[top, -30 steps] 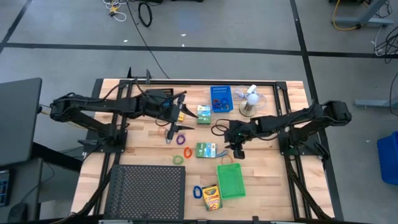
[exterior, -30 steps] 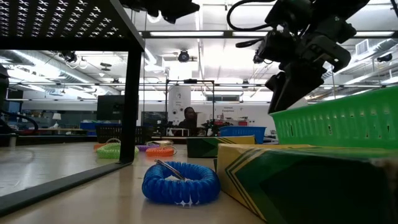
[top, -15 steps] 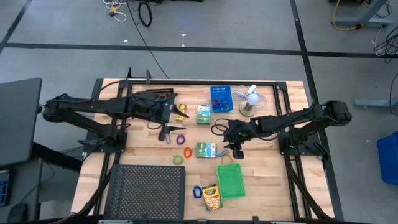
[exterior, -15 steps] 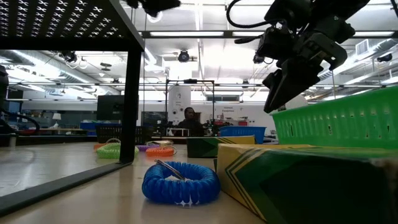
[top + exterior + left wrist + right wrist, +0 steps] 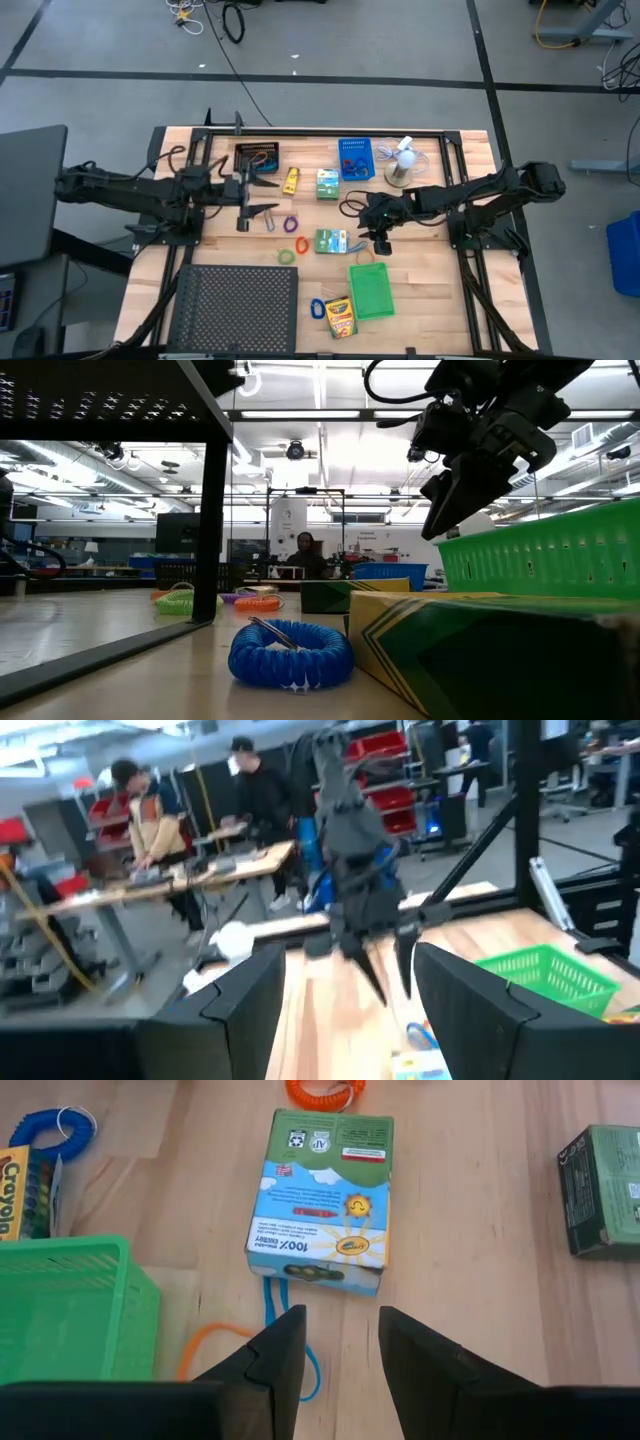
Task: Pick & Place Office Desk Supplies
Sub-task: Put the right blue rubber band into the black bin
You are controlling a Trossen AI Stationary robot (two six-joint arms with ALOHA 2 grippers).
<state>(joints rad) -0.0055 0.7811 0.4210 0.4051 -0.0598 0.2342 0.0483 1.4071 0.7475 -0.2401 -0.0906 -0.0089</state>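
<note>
My right gripper (image 5: 369, 241) (image 5: 342, 1320) hovers open just right of a green-white box (image 5: 331, 241) (image 5: 320, 1190) lying flat, above thin blue and orange rubber bands (image 5: 290, 1342). My left gripper (image 5: 267, 197) (image 5: 350, 960) is open and empty, left of the yellow tube (image 5: 291, 180), which lies on the table beside the black bin (image 5: 257, 158). A second green-white box (image 5: 327, 183) sits near the blue bin (image 5: 354, 158). The green bin (image 5: 371, 290), crayon box (image 5: 340, 316) and blue coil loop (image 5: 318, 308) lie toward the near edge. Orange (image 5: 301, 243), purple (image 5: 291, 223) and green (image 5: 287, 256) loops lie mid-table.
The large black mesh tray (image 5: 237, 308) fills the near left corner. The white mini lamp (image 5: 400, 165) stands by the blue bin at the far edge. Bare wood lies right of the green bin and around my left arm. People stand at benches beyond the table (image 5: 150, 815).
My left gripper has drawn back toward the table's left edge, away from the yellow tube, which stays lying beside the black bin. My right gripper has kept its place by the box.
</note>
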